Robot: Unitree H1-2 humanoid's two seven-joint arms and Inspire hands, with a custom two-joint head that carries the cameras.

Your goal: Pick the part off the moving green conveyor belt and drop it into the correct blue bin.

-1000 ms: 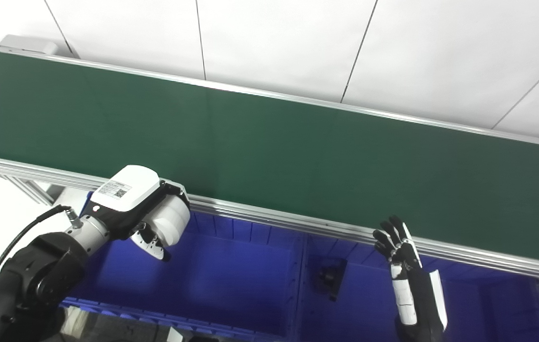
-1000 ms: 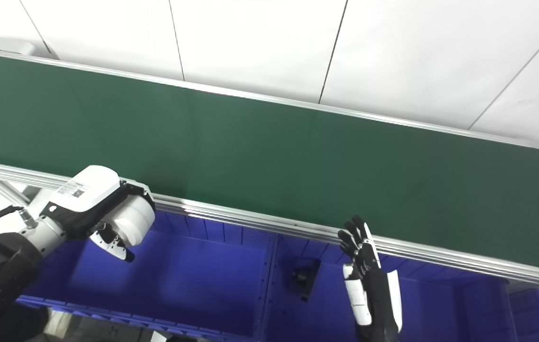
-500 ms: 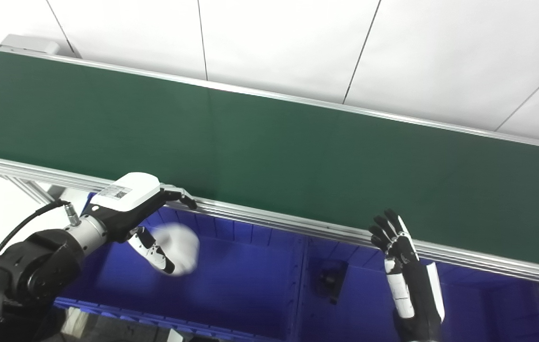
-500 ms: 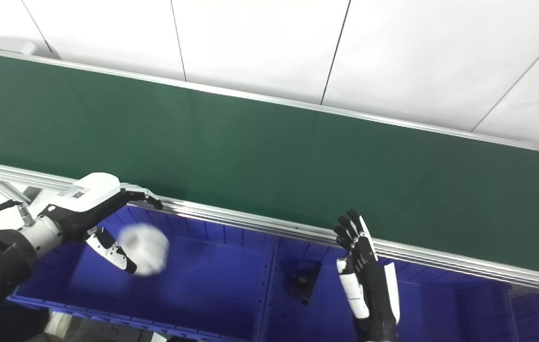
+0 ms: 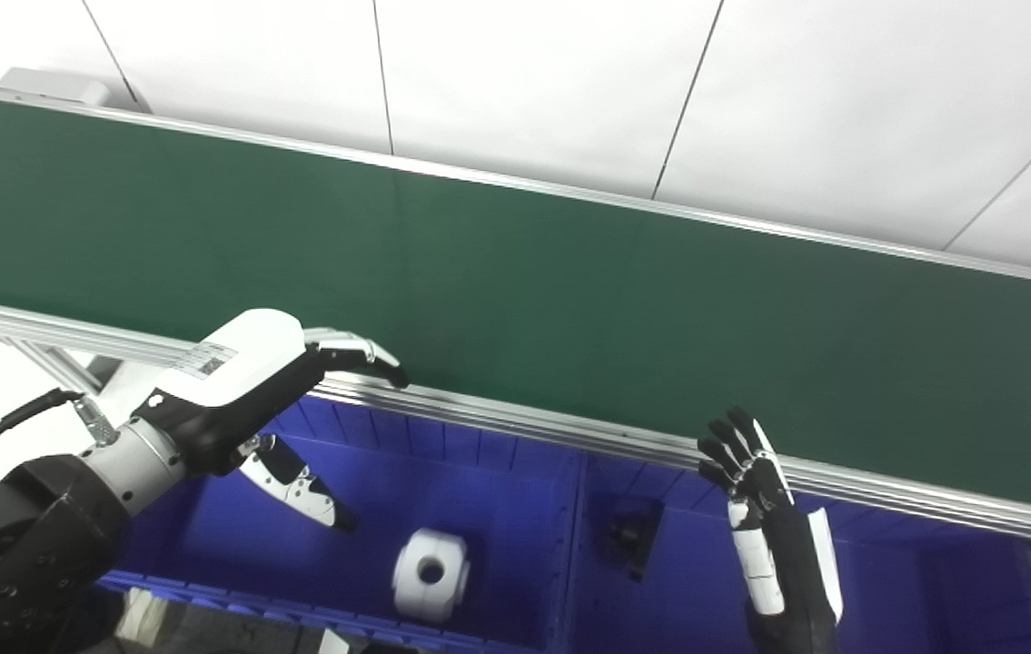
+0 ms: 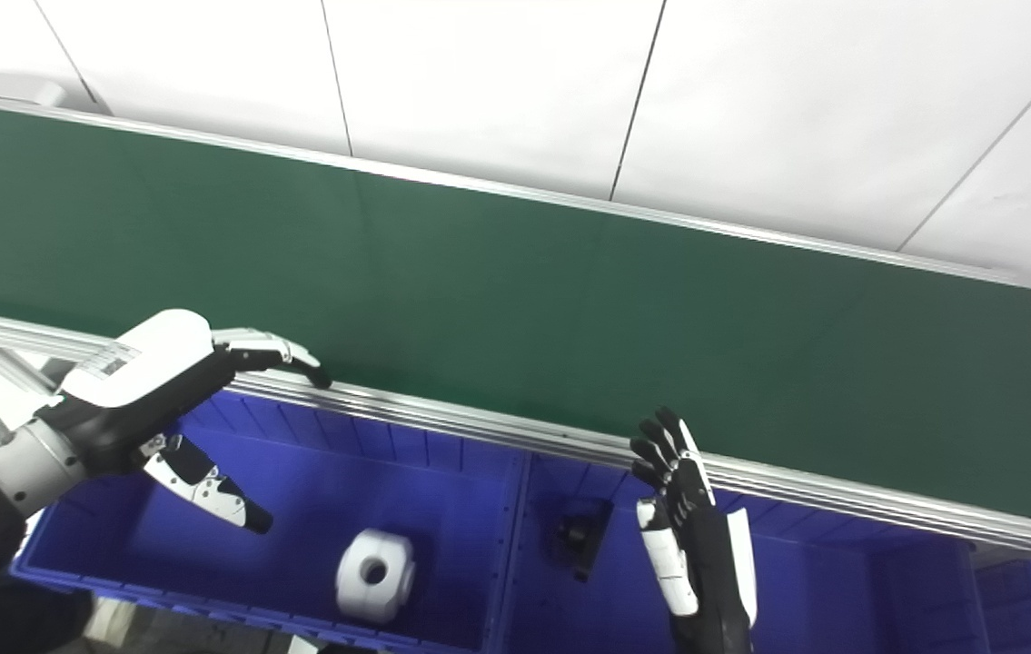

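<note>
Right eye view: conveyor belt (image 6: 570,291) right end | left eye view: cropped

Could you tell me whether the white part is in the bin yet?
In: the white part lies on the left blue bin's floor, below the open left hand.

Left hand (image 5: 233,377) label (unreadable print)

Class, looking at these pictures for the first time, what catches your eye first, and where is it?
A white part with a round hole lies in the left blue bin, below the open left hand. Behind them the long green conveyor belt crosses the whole scene.
</note>
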